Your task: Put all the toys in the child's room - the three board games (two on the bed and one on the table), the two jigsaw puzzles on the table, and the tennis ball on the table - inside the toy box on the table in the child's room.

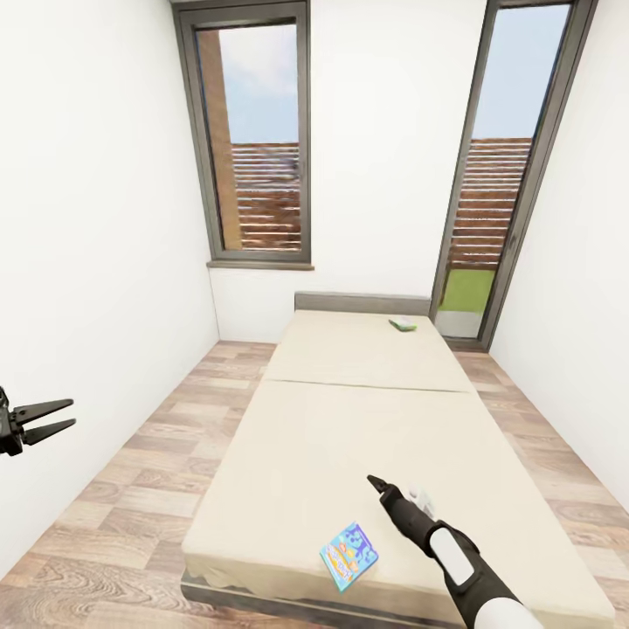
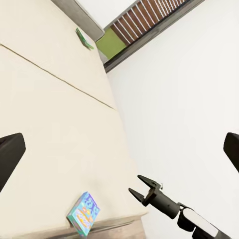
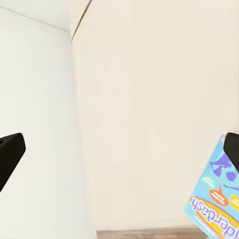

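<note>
In the head view, the bed [image 1: 367,419] fills the room between two tall windows [image 1: 253,140], and two board games lie on its mattress: a blue game box [image 1: 349,556] near the foot edge and a green-and-white game box [image 1: 403,324] far off beside the headboard [image 1: 362,302]. The right gripper [image 1: 378,485] hovers over the mattress just beyond the blue box, apart from it; its jaws are open. The left gripper [image 1: 54,418] hangs over the wood floor [image 1: 131,472], jaws parted and empty.

In the left wrist view, the right gripper [image 2: 139,188] shows its jaws spread, holding nothing, with the blue game box [image 2: 83,213] near the mattress corner.

In the right wrist view, the blue game box [image 3: 217,204] is cut off at the frame's edge, its print only partly legible.

Judging from this, both bed games await pickup; the task seems barely begun.
</note>
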You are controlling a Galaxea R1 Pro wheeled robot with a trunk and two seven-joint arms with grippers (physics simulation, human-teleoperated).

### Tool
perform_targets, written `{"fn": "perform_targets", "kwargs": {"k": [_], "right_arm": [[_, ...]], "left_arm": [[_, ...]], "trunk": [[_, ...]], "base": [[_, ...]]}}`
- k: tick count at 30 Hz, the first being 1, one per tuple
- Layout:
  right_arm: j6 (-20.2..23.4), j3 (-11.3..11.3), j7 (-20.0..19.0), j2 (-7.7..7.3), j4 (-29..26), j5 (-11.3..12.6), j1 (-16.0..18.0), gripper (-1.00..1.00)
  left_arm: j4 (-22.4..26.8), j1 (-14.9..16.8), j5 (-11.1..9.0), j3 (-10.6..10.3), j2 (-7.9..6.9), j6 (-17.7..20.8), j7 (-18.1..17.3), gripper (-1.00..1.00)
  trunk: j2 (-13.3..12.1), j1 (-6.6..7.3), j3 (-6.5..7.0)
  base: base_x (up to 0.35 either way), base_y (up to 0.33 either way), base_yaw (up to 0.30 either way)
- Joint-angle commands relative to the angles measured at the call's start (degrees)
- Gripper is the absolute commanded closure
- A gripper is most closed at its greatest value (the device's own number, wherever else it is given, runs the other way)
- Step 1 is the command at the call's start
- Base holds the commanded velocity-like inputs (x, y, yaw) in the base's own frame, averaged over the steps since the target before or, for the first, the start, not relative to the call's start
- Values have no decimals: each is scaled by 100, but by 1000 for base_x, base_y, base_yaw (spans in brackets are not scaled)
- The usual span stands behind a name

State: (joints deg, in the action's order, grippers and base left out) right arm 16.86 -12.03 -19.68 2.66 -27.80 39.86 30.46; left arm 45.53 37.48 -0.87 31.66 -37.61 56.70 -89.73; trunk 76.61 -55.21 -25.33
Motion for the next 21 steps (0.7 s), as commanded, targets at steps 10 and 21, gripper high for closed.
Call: {"fn": "perform_targets", "kwargs": {"k": [10,21], "right_arm": [[643,-116,-72,-177,355,1505,-162,-100],[640,-429,-440,-239,603,1649,-172,-100]], "left_arm": [[-1,10,0,-349,2,55,-28,-100],[-1,10,-1,-379,0,67,-28,-100]], "trunk": [[406,-220,-186],[848,-462,-384]], "base": [[0,0,0],[0,0,0]]}}
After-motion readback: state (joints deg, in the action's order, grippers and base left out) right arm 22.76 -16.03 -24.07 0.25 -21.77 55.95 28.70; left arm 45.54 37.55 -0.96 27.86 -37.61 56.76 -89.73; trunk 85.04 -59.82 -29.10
